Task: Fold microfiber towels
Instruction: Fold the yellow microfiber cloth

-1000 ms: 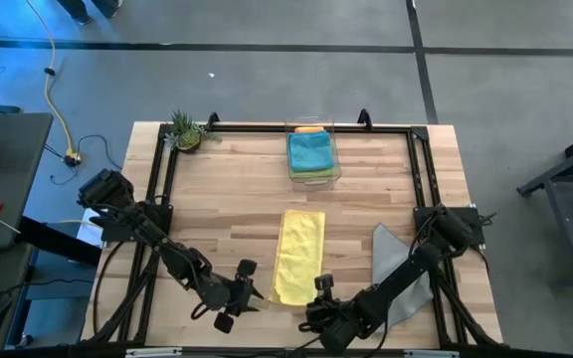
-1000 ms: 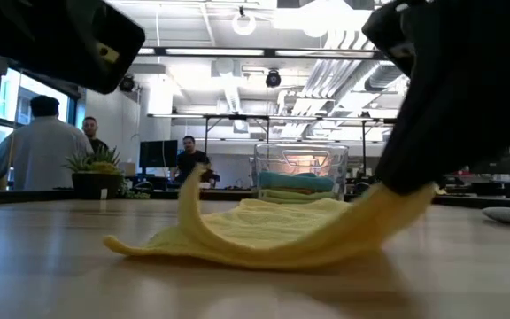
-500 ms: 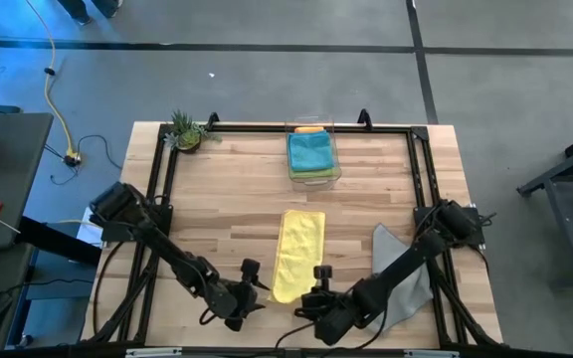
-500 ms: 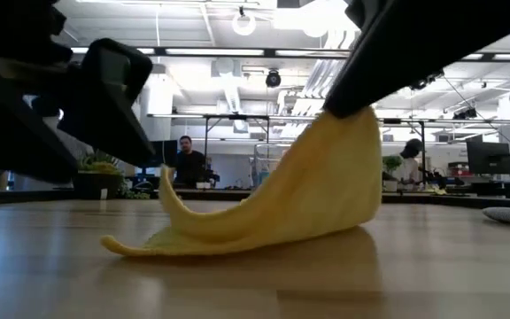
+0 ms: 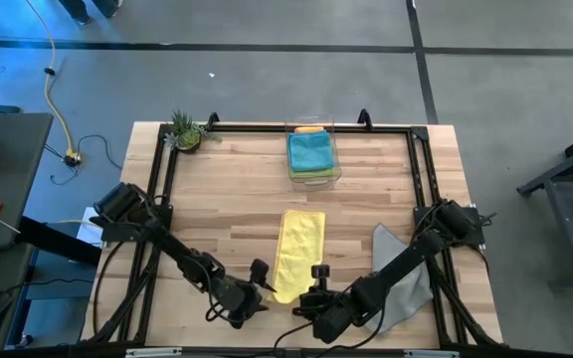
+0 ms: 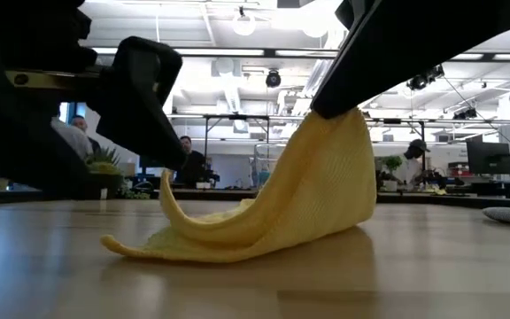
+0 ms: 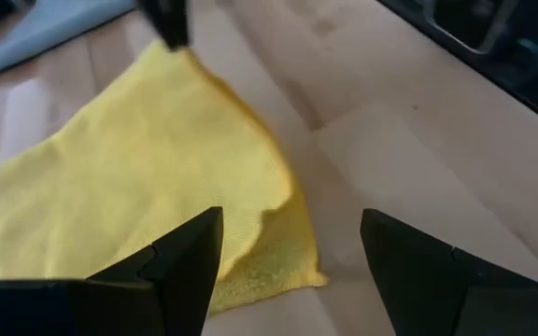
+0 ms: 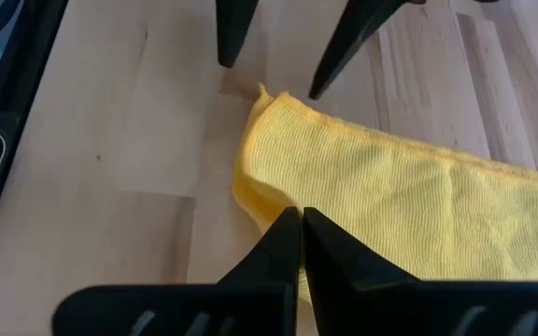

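Now the left gripper [image 5: 258, 295] has opened wide and come in close to the near-left corner of the yellow towel [image 5: 299, 253] — not touching it yet. The right gripper [image 8: 300, 245] is pinched shut on the near-right corner and has lifted it higher — so the next fold looks about ready to start

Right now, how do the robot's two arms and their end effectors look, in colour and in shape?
Both arms are black and slim, built of jointed segments with bulkier blocks at the bases. The left end effector has two broad, wedge-shaped black fingers with matte, angular faces. The right end effector has two black fingers that narrow to sharp points. Thin dark cables run along the left arm. Pale slanted markings show at the base of the right fingers.
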Tool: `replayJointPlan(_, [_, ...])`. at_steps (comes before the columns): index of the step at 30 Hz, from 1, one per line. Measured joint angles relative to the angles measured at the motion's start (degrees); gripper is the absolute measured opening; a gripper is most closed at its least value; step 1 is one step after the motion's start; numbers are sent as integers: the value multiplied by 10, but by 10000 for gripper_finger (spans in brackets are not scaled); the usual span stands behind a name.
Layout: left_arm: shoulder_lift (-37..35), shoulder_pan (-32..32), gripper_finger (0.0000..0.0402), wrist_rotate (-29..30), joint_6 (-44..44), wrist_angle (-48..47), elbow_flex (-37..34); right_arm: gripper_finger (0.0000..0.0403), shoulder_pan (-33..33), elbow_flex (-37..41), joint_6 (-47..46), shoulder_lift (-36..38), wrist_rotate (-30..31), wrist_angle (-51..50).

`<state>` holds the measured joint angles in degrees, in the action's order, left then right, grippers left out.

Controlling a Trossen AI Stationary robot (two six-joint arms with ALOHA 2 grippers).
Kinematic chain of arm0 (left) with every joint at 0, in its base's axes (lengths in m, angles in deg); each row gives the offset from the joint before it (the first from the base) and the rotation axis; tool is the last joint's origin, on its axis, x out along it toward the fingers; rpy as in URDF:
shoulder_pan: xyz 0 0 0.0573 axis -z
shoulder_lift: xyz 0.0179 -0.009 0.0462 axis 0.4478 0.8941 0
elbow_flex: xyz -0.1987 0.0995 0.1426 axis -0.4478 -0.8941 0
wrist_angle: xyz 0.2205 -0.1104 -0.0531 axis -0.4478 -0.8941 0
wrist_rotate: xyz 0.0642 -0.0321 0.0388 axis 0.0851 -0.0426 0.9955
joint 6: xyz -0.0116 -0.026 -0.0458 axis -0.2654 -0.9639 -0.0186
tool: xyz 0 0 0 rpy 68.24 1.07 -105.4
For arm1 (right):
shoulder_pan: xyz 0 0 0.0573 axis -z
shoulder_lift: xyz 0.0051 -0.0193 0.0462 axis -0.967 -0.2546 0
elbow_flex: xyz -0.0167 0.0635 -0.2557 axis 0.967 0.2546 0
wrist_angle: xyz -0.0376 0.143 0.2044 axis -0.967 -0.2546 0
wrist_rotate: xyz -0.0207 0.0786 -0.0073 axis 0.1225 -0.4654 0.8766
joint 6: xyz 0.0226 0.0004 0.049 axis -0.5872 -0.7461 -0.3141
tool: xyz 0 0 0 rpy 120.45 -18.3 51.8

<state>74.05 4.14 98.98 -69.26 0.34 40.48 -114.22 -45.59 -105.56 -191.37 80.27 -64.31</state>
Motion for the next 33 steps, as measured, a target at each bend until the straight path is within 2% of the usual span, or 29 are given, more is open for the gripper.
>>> replayJointPlan(12, [12, -18, 246, -50, 154, -1, 1, 0, 0, 0, 3, 0, -1, 2])
replayJointPlan(19, [44, -16, 239, -37, 195, -43, 35, 0, 0, 0, 3, 0, -2, 2])
replayJointPlan(26, [53, -16, 184, -13, 212, -104, 65, 0, -1, 0, -1, 0, -2, 2])
replayJointPlan(33, [53, -13, 123, 44, 214, -155, 66, 0, -5, 0, -1, 0, -2, 2])
